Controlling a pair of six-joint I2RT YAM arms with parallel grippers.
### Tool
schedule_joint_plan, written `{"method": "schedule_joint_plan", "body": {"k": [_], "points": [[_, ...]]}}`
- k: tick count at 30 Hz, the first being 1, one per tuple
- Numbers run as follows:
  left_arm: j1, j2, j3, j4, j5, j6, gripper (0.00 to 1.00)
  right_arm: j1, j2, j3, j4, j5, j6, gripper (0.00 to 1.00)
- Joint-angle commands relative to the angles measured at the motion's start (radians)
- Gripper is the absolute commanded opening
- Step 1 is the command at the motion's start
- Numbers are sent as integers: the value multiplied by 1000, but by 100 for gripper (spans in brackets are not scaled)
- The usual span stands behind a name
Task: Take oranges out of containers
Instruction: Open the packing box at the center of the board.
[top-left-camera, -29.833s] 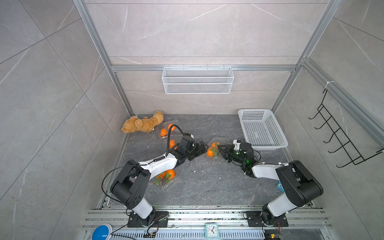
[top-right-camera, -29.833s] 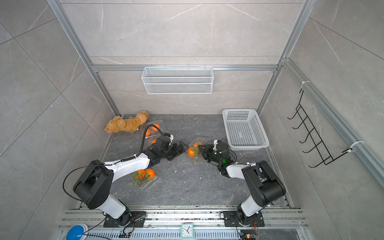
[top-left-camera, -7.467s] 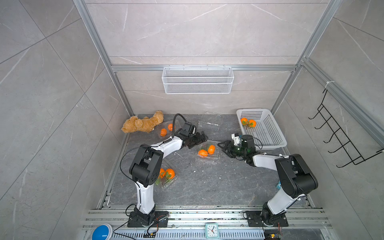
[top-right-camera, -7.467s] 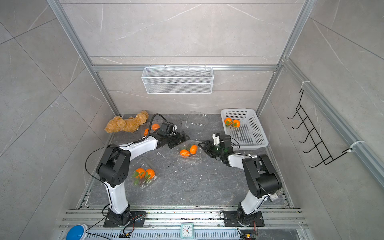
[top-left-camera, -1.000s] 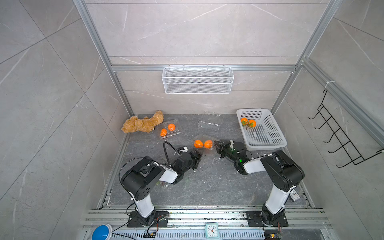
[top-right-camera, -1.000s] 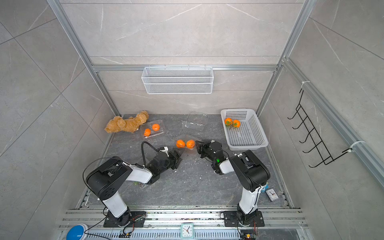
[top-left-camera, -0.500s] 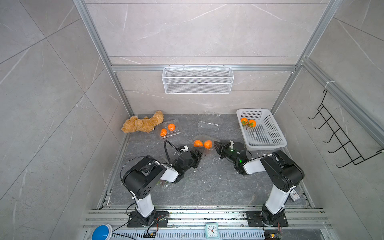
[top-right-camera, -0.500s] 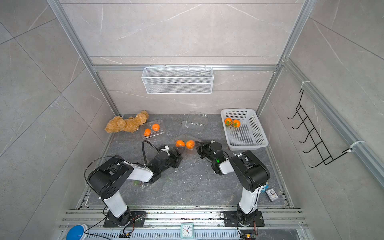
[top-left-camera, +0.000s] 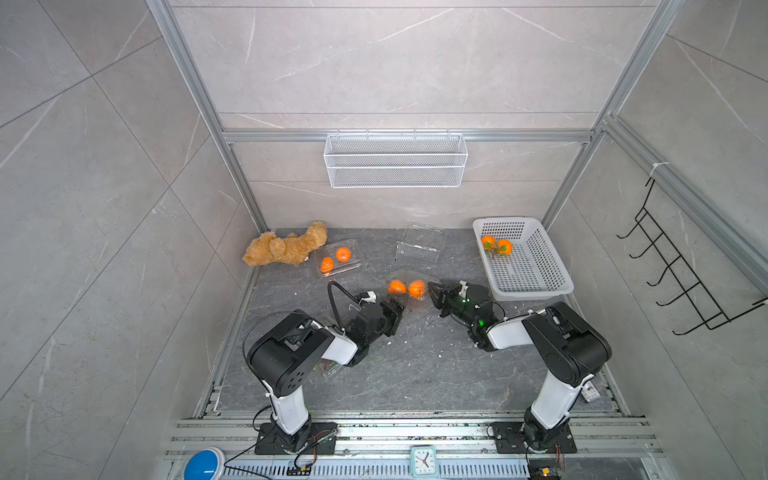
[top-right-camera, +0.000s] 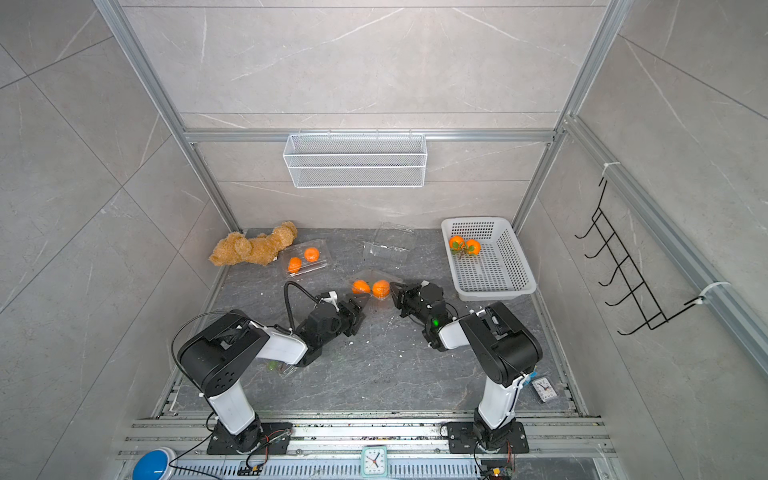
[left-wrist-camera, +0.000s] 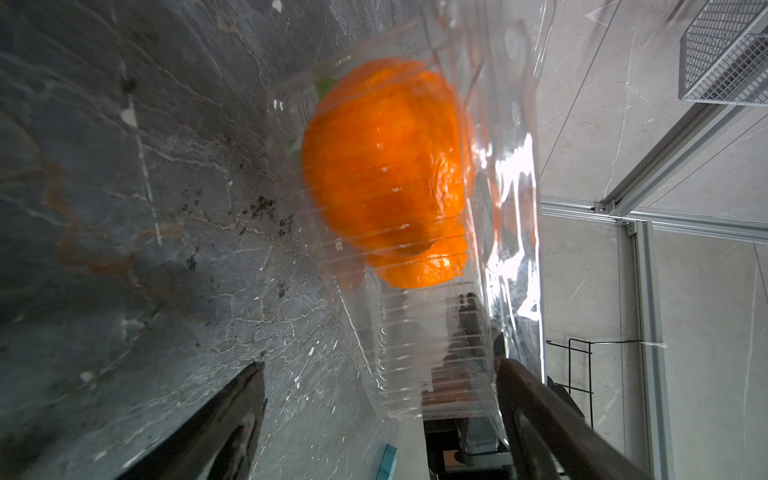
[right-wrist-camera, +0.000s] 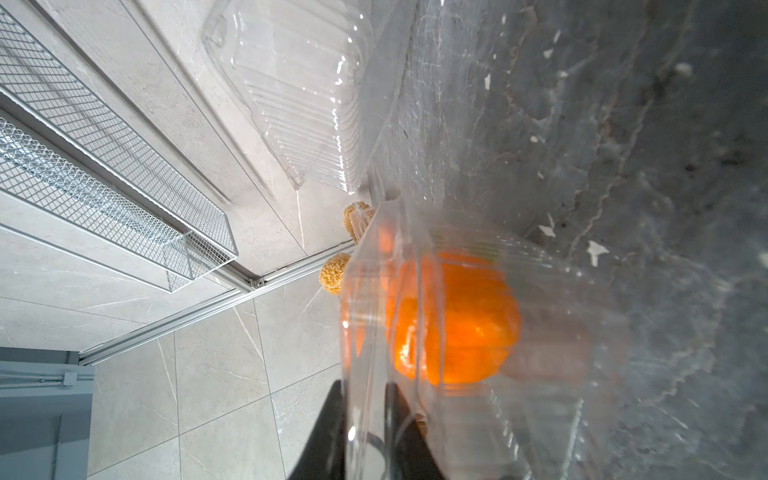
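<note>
Mid-surface, between your two arms: clear container (top-left-camera: 406, 275) with two oranges (top-left-camera: 397, 286) inside, lid apparently down. Your right end effector (right-wrist-camera: 363, 411) is clenched on a thin plastic flap at one end (the lid lip, by the look of it). Your left end effector (left-wrist-camera: 378, 368) is released, fingers wide, straddling the opposite end. Close the left low on the tray wall and pin it to the surface. Then peel the lid up slowly with the right, since thin plastic probably flexes and skids.
</note>
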Motion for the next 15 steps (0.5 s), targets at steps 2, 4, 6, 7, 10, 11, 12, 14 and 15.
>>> {"method": "schedule_joint_plan", "body": {"k": [2,4,6,7,10,11,12,14,15], "points": [[-2,20,23,47,-16,-4,88,23,-26,-12,23,-6,1,19],[-2,23,24,46,-16,-5,89,30,-23,-12,26,-7,2,19],[-1,28,27,48,-15,-7,89,38,-22,-11,26,-7,2,19],[-2,30,28,49,-15,-8,89,42,-21,-10,25,-8,2,19],[-3,39,31,52,-13,-10,88,53,-12,-10,32,-10,4,18],[-2,41,32,54,-12,-11,89,56,-10,-10,38,-10,4,19],[-2,44,31,53,-11,-12,88,59,-7,-10,41,-10,5,19],[-1,47,30,58,-11,-14,88,63,-1,-10,51,-12,5,19],[-1,49,27,60,-11,-16,89,64,2,-9,57,-15,5,19]]}}
